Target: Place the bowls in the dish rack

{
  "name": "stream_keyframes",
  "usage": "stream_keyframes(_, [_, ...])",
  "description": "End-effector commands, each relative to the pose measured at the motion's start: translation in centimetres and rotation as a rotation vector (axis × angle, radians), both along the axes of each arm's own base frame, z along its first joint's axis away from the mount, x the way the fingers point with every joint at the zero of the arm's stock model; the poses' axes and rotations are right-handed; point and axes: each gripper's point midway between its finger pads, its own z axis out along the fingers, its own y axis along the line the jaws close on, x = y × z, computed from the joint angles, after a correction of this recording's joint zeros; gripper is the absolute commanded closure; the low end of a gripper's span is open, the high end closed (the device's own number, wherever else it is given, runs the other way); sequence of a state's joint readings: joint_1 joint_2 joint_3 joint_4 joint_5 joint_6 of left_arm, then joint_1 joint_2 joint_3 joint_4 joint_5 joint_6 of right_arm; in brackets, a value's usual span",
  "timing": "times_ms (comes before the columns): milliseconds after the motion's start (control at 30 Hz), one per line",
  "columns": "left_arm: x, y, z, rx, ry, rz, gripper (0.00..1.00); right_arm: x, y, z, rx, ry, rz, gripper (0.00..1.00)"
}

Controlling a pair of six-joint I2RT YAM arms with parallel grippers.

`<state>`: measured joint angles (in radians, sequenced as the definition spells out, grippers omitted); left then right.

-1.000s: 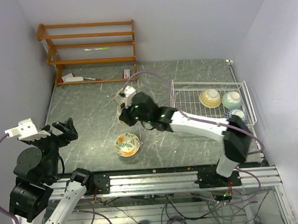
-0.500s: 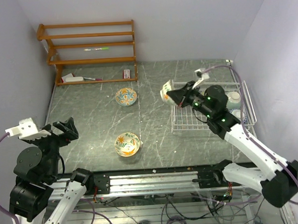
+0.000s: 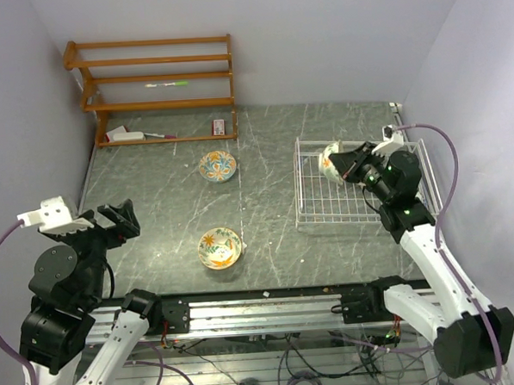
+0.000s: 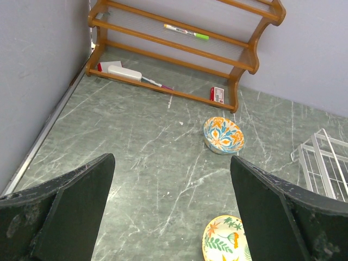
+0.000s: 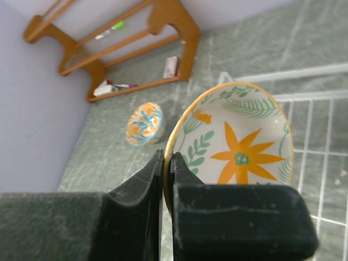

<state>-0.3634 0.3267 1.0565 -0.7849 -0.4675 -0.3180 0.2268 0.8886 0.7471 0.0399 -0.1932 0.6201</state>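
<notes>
My right gripper is shut on the rim of a cream bowl with orange flowers and holds it tilted above the back left part of the white wire dish rack. In the right wrist view the fingers pinch the bowl's left rim, with rack wires below. A blue-yellow patterned bowl and another cream floral bowl sit on the table. My left gripper is open and empty at the near left. Any bowls inside the rack are hidden by my right arm.
An orange-brown wooden shelf stands at the back left, holding a marker, an eraser and a small red box. The left wrist view shows the blue-yellow bowl, the cream bowl and the rack's corner. Walls close in left, right and behind.
My right arm has carried the cream floral bowl from the middle of the table rightward to above the rack. The left arm has shifted only slightly.
</notes>
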Motion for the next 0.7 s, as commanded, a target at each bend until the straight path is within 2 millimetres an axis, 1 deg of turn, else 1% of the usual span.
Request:
stream_keyframes(0, [0.6,-0.5,0.4,0.001,-0.012,-0.017,0.02,0.4,-0.8,-1.7,0.150,0.056,0.087,1.00])
stream_keyframes(67, [0.5,-0.4,0.4,0.004,-0.010,-0.014,0.02,0.4,-1.4,-2.7,0.240,0.084,0.125,1.00])
stream_keyframes(133, [0.5,-0.3,0.4,0.006,-0.009,-0.010,0.02,0.4,-1.7,-2.9,0.298,0.078,0.160,1.00])
stream_keyframes(267, [0.6,-0.3,0.4,0.009,-0.010,-0.009,0.02,0.2,-1.9,-3.7,0.340,0.103,0.183,1.00])
stream_keyframes(333, [0.7,-0.4,0.4,0.008,-0.008,-0.012,0.02,0.3,-2.1,-4.4,0.346,0.130,0.179,1.00])
stream_keyframes(433, [0.9,-0.6,0.2,0.004,-0.005,-0.019,0.02,0.4,-2.1,-5.8,0.377,0.180,0.188,1.00])
stream_keyframes(567, [1.0,-0.7,0.0,0.005,0.000,-0.021,0.02,0.5,-2.0,-8.3,0.439,0.257,0.205,1.00])
stream_keyframes(667, [1.0,-0.6,0.1,0.008,-0.001,-0.018,0.02,0.6,-2.1,-9.5,0.475,0.291,0.204,1.00])
